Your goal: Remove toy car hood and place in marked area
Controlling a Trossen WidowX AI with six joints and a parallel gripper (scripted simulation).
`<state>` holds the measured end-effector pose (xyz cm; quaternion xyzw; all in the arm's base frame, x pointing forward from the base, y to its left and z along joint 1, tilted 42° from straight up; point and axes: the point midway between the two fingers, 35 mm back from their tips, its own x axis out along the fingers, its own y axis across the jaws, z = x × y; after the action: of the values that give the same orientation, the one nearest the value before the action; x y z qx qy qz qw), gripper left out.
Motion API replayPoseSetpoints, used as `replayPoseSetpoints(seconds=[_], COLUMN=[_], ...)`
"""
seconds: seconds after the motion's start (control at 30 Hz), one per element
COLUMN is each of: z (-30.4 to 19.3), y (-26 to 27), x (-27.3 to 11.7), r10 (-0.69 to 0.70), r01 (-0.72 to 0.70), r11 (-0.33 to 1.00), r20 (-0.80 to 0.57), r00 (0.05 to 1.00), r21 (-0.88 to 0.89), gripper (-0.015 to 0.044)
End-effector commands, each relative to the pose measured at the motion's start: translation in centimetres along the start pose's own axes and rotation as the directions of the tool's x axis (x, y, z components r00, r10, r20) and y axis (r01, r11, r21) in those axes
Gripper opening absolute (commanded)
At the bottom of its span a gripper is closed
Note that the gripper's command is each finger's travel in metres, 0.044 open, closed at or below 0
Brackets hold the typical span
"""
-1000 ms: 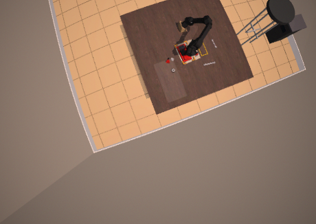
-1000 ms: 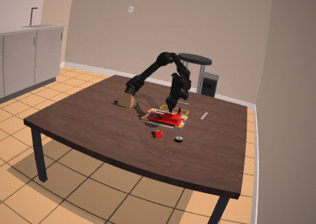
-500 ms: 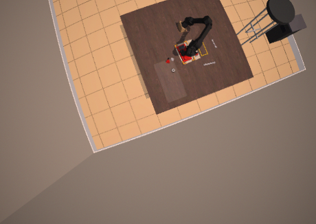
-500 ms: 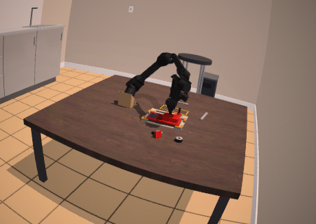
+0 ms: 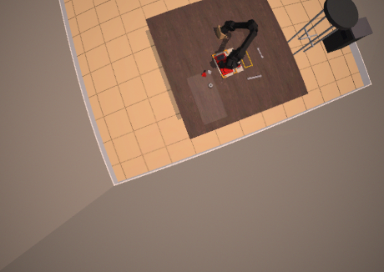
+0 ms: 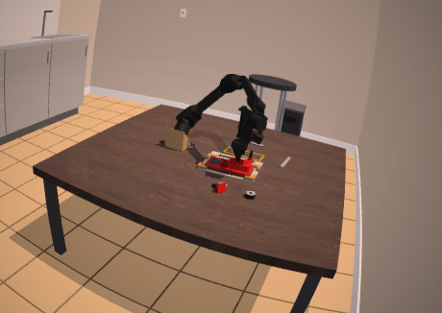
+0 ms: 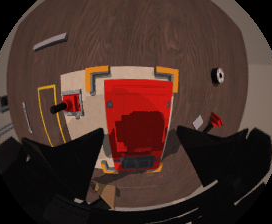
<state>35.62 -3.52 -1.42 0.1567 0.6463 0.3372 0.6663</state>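
Remote view: I have the fingers (image 5: 229, 62) (image 6: 238, 153) wide open, holding nothing, above the toy car (image 5: 220, 57) (image 6: 214, 162) (image 7: 137, 162) — its red hood (image 5: 226, 71) (image 6: 243, 166) (image 7: 139, 97) on, beside the yellow-marked area (image 5: 249, 60) (image 6: 250, 154) (image 7: 48, 117) of the worktop (image 5: 267, 79) (image 6: 144, 187) (image 7: 137, 40)

The dark wood counter (image 5: 267, 21) (image 6: 120, 173) (image 7: 137, 30) carries a pale board (image 5: 242, 72) (image 6: 257, 176) (image 7: 87, 131). Near it lie a small wheel (image 5: 210, 85) (image 6: 250, 194) (image 7: 218, 76) and a grey bar (image 5: 254, 78) (image 6: 285, 162) (image 7: 50, 41).

Beyond the desk (image 5: 175, 46) (image 6: 120, 173) (image 7: 132, 35), a round stool (image 5: 341, 11) (image 6: 272, 83) stands at one o'clock; grey cabinets (image 6: 29, 82) at ten, over tan tiles (image 5: 125, 142) (image 6: 110, 264).
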Motion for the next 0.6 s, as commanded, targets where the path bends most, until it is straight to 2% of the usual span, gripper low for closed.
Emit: replayPoseSetpoints(seconds=[0.0, 0.57], z=[0.0, 0.0], y=[0.0, 0.0], x=[0.3, 1.3], r10=[0.004, 0.004], r01=[-0.004, -0.004], r11=[1.000, 1.000], r20=[0.002, 0.002], r00=[1.000, 1.000], r21=[0.008, 0.007], gripper=[0.0440, 0.0440])
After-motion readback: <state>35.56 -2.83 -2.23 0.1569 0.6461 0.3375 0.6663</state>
